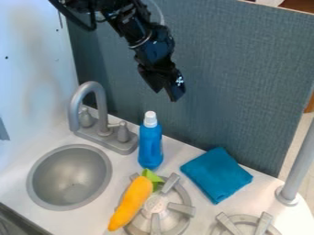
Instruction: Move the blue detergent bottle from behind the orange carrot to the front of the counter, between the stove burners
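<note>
The black gripper (165, 94) hangs high in front of the grey-blue back panel, above and slightly right of a blue bottle (150, 146) with a white cap. It touches nothing. The bottle stands upright on the white counter between the faucet and the stove. An orange toy carrot (131, 203) with a green top lies across the left part of a grey burner (181, 209). Right of the bottle, a folded blue cloth (216, 174) lies on the counter near the back panel.
A round grey sink (69, 177) is set into the counter at left, with a grey faucet (92, 108) behind it. Part of a second burner (245, 224) shows at the bottom right. A grey post (299, 167) rises at the right edge.
</note>
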